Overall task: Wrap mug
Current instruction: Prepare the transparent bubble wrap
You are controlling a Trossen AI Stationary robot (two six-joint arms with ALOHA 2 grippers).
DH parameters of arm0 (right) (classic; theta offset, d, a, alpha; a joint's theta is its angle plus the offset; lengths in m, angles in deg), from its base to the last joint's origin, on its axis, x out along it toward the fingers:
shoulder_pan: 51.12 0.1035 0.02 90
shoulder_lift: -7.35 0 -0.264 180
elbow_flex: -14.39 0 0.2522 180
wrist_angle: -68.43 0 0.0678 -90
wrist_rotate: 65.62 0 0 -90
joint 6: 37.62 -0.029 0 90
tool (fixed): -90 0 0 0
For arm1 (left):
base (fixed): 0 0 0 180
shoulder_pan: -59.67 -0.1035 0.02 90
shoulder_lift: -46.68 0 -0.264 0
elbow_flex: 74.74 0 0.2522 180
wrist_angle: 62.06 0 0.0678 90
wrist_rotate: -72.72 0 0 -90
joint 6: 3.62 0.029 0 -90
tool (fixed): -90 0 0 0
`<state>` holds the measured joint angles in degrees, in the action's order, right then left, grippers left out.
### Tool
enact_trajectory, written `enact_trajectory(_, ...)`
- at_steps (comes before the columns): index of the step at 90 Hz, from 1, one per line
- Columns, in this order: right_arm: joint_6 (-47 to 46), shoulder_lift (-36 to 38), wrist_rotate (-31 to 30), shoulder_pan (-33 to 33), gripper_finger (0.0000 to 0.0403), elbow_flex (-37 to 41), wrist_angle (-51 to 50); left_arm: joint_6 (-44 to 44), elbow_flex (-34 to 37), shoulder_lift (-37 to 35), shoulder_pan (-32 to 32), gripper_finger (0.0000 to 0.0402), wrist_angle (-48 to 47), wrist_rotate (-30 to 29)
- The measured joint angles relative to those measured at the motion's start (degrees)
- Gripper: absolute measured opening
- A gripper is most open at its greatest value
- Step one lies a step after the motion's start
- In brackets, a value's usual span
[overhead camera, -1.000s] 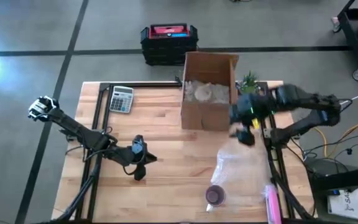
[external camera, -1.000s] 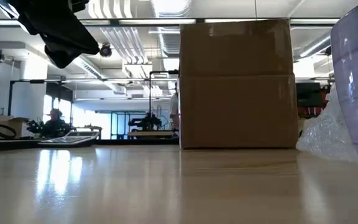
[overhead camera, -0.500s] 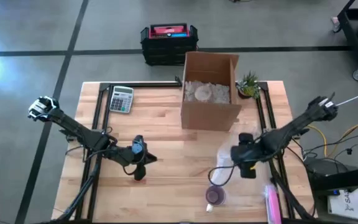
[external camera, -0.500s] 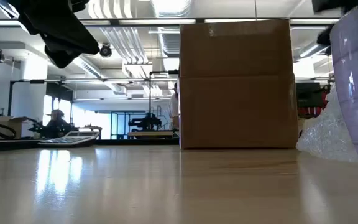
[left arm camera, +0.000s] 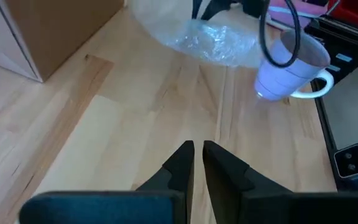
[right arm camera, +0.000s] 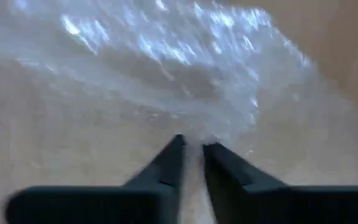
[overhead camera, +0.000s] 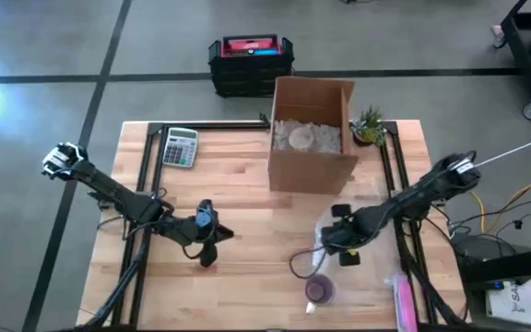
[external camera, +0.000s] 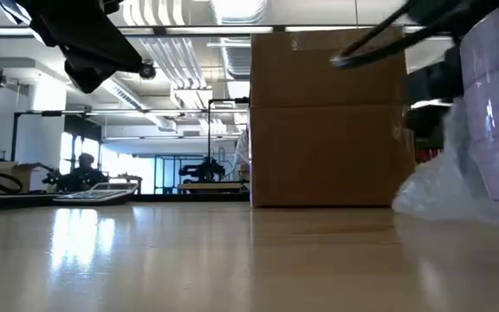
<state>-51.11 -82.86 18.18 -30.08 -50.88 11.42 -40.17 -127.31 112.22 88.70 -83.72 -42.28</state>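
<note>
Pinching the bubble wrap sheet (overhead camera: 362,242) edge with nearly closed fingers, the right gripper (overhead camera: 324,242) is hovering near the lilac mug (overhead camera: 319,290); the left gripper (overhead camera: 205,255), fingers almost together and empty, is waiting over the desk (overhead camera: 238,198)

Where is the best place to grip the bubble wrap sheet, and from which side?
Probably the loose edge of the bubble wrap facing away from the box, beside the mug. The sheet lies crumpled on the table, so that raised edge suits a steep, downward approach from the open table side, where the right gripper is.
</note>
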Motion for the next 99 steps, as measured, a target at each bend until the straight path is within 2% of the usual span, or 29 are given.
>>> enact_trajectory(23, 15.8, -1.2, -0.1, -7.9, 0.0003, -15.7, 0.3, 1.2, 0.0, 1.7, 0.0, 0.0022, 3.3, -0.1)
enact_trajectory(44, 24.0, -2.8, 0.2, -13.1, 0.0, -26.5, 9.6, 1.7, 0.0, 7.4, 0.0, 0.0022, 9.2, 0.2)
enact_trajectory(61, 29.8, -4.6, 0.1, -14.5, 0.0, -34.9, 10.7, 1.1, 0.0, 8.3, 0.0, 0.0022, 10.1, 0.5)
enact_trajectory(71, 33.4, -4.6, 0.1, -14.7, 0.0, -41.2, 10.5, -0.5, 0.0, 4.8, 0.0, 0.0021, 5.2, 1.4)
enact_trajectory(87, 37.4, -4.4, 1.7, -14.8, 0.0, -49.7, 10.6, -7.2, -4.9, -3.6, 0.5, 0.0021, -14.8, 0.7)
enact_trajectory(99, 33.4, -4.6, 8.4, -14.8, 0.0, -48.1, -3.2, -10.4, -6.3, -6.6, 1.9, 0.002, -21.9, -0.5)
